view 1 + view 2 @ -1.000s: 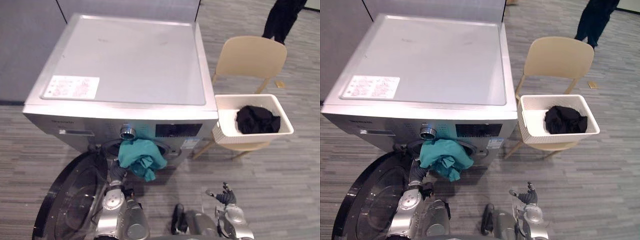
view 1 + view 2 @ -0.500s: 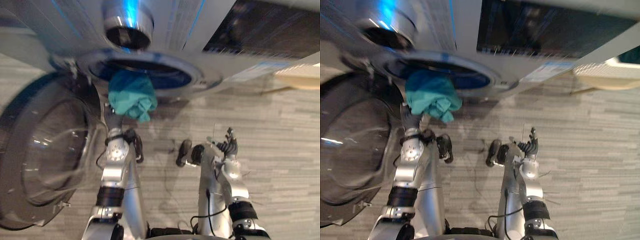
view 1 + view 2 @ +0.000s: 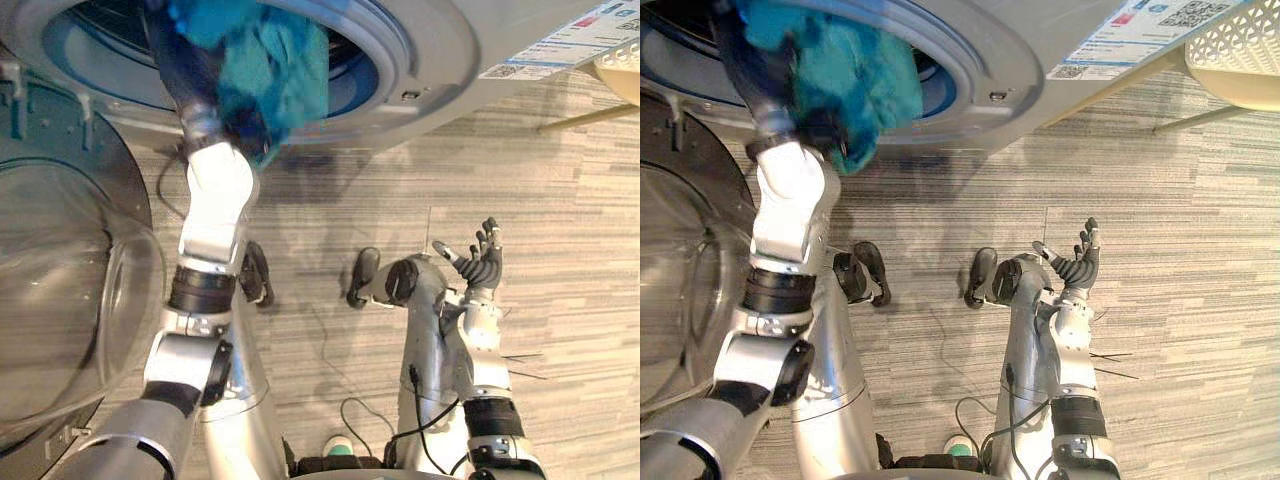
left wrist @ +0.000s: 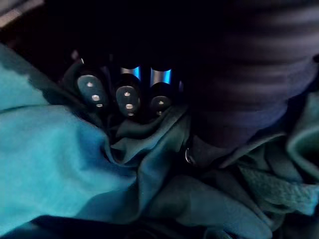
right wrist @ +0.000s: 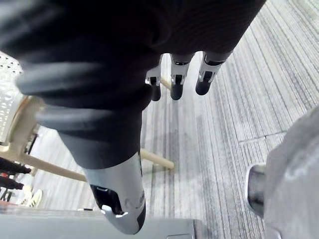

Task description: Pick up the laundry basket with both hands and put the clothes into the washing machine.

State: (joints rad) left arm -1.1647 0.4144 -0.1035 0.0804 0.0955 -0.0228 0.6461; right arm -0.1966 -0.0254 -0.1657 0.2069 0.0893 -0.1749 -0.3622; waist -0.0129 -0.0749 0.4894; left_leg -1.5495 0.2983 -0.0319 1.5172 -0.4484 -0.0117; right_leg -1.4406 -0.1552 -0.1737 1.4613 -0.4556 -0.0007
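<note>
A crumpled teal cloth garment [image 3: 270,70] is held at the round opening of the silver washing machine [image 3: 440,50] by the left hand [image 4: 127,99], fingers apparently curled into it; it is not yet fully inside. The right hand [image 3: 480,262] is spread empty above the floor.

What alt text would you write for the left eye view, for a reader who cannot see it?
The robot's left hand holds a bunched teal cloth at the round opening of a silver washing machine. The machine's round glass door stands open on the robot's left, and the right hand is open and empty above the grey striped floor.
</note>
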